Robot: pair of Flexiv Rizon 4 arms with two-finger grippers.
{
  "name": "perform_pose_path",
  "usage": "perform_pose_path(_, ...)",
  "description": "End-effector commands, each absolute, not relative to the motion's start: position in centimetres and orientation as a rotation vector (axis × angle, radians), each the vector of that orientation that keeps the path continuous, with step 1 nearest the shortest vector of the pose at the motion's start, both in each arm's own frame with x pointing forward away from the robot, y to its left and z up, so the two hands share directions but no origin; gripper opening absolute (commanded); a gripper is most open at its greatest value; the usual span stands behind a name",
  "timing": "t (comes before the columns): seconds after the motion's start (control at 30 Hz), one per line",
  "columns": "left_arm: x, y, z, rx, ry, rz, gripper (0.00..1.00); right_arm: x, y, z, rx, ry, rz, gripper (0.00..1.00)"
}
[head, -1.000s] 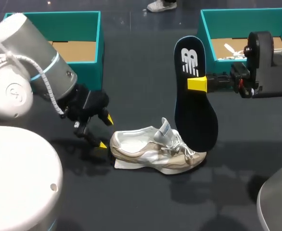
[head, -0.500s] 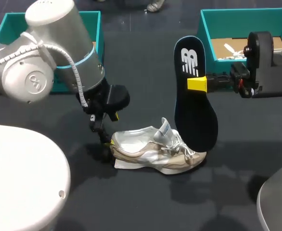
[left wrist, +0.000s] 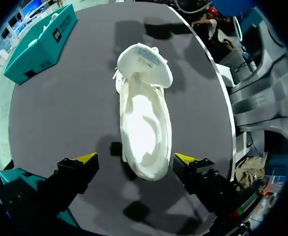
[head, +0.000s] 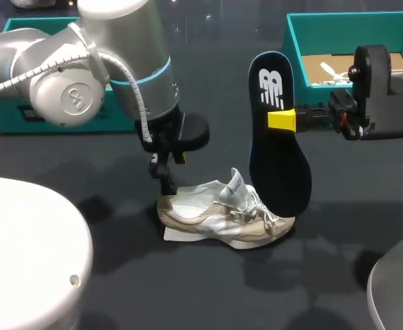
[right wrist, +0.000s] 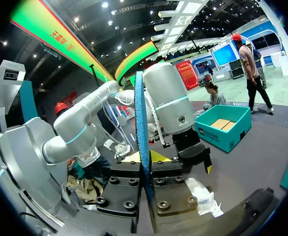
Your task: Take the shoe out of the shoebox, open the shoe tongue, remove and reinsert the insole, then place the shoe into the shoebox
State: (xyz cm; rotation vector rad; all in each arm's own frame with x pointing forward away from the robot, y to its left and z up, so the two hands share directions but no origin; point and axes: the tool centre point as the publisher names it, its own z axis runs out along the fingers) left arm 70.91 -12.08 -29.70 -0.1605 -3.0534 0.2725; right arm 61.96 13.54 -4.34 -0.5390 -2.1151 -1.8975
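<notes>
On the dark worktop (head: 208, 295), near the middle, the shoe (head: 219, 218) sits sole down, heel towards my left, tongue pulled up. A white sheet (head: 176, 236) pokes out under the heel; I cannot tell what it is.

Left claw (left wrist: 135, 158) hangs over the heel with its fingers wide apart, one yellow tip on each side of the heel, with dark worktop showing between each tip and the shoe. From the head view its tips are mostly hidden under the wrist, and contact with the heel is hard to judge there. The inside of the shoe looks pale and bare in the left wrist view.

Right claw (head: 282, 119) is clamped on the insole (head: 277, 137), which is held upright in the air, well above the shoe; its lower end covers the toe in the head view. In the right wrist view the insole (right wrist: 143, 147) shows only edge-on between the fingers, and the claw body hides most of the shoe.

Left shoebox (head: 23, 118) is largely blocked by my left arm (head: 119, 62). Right shoebox (head: 339, 27) is partly cut off by the right wrist; its contents are unclear.
</notes>
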Motion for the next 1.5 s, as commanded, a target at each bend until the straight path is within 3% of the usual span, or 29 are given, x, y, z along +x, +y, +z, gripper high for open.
perform_pose_path(0.03,71.8,-15.0,-30.9,-0.178,-3.061,0.171,1.0,62.0,13.8,-4.4,-0.541,-2.115,-1.897,0.0)
perform_pose_path(0.4,73.1,-18.4,-33.8,-0.156,-3.085,0.175,1.0,62.0,13.8,-4.4,-0.541,-2.115,-1.897,0.0)
perform_pose_path(0.57,73.4,-18.7,-35.1,-0.137,-3.067,0.161,0.86,62.0,13.8,-4.4,-0.541,-2.115,-1.897,0.0)
perform_pose_path(0.87,72.6,-18.9,-36.9,-0.104,-3.036,0.142,0.71,62.0,13.8,-4.4,-0.541,-2.115,-1.897,0.0)
perform_pose_path(1.0,72.2,-19.0,-37.4,-0.098,-3.028,0.129,0.51,62.0,13.8,-4.4,-0.541,-2.115,-1.897,0.0)
perform_pose_path(1.07,72.1,-19.0,-37.5,-0.096,-3.022,0.128,0.45,62.0,13.8,-4.4,-0.541,-2.115,-1.897,0.0)
perform_pose_path(1.37,71.3,-18.6,-37.9,-0.101,-3.003,0.118,0.44,62.0,13.8,-4.4,-0.541,-2.115,-1.897,0.0)
perform_pose_path(1.5,71.0,-18.6,-38.1,-0.096,-3.006,0.112,0.38,62.0,13.8,-4.4,-0.541,-2.115,-1.897,0.0)
